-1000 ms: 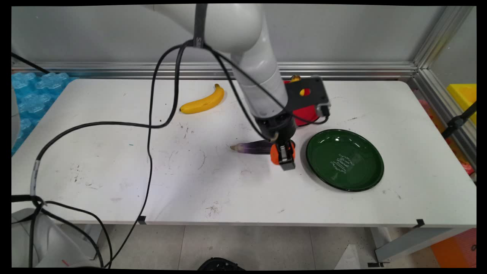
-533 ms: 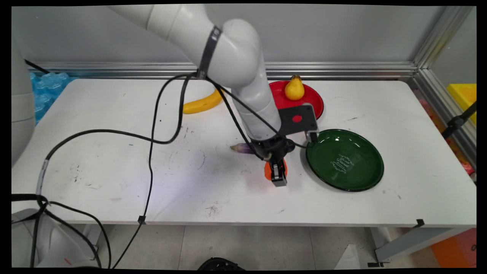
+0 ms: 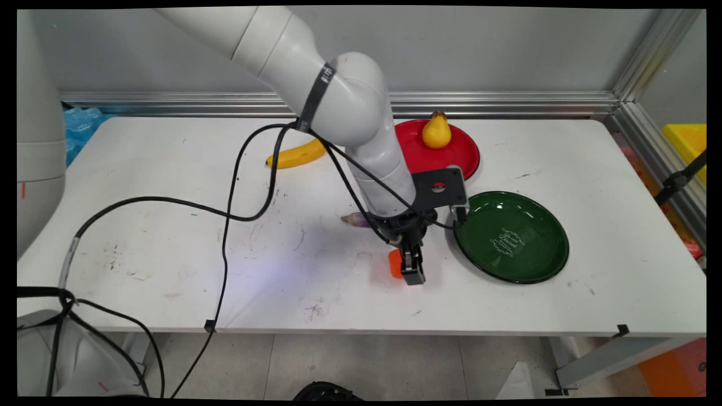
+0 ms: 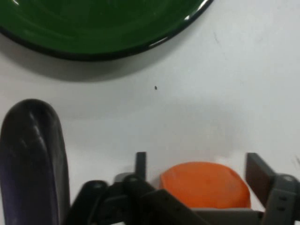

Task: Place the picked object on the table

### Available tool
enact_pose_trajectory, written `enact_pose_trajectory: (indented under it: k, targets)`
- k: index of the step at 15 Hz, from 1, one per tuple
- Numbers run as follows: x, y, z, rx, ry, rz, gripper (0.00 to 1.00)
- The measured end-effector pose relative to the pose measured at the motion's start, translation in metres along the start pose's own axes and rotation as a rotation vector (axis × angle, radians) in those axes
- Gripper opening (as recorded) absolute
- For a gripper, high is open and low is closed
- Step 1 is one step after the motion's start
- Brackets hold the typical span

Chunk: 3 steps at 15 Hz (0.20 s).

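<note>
One arm in shot, coming down from upper left, elbow bent above mid-table, wrist pointing steeply down with the gripper point(image 3: 412, 269) low over the table point(image 3: 169, 237), toward the near edge and a bit right of centre. Fingers closed on an orange object point(image 4: 205, 184); hand view shows it sitting between both fingers point(image 4: 257, 170), looks rounded but can't tell what it is. In the main view the orange object point(image 3: 395, 264) shows only at the gripper's left side, at or just above the table surface, can't tell if touching. Purple eggplant point(image 3: 356, 219) lies just behind the gripper, mostly hidden by the wrist; its dark end point(image 4: 32, 159) fills the lower left of the hand view. Green plate point(image 3: 541, 265) just right of the gripper, apart from it, white ornamental script in its centre, not readable. Red plate point(image 3: 465, 153) near the far edge, yellow pear point(image 3: 436, 131) upright on it. Banana point(image 3: 296, 155) toward the far edge left of the arm, partly behind cables point(image 3: 225, 225). Band on the arm's elbow carries lettering, unreadable.
</note>
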Motion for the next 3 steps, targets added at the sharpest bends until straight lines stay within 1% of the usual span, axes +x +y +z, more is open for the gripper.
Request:
enact_pose_trajectory:
  k: [3]
  targets:
    - [-0.0028,-0.0012,-0.0064,-0.002,0.011,0.011,1.00]
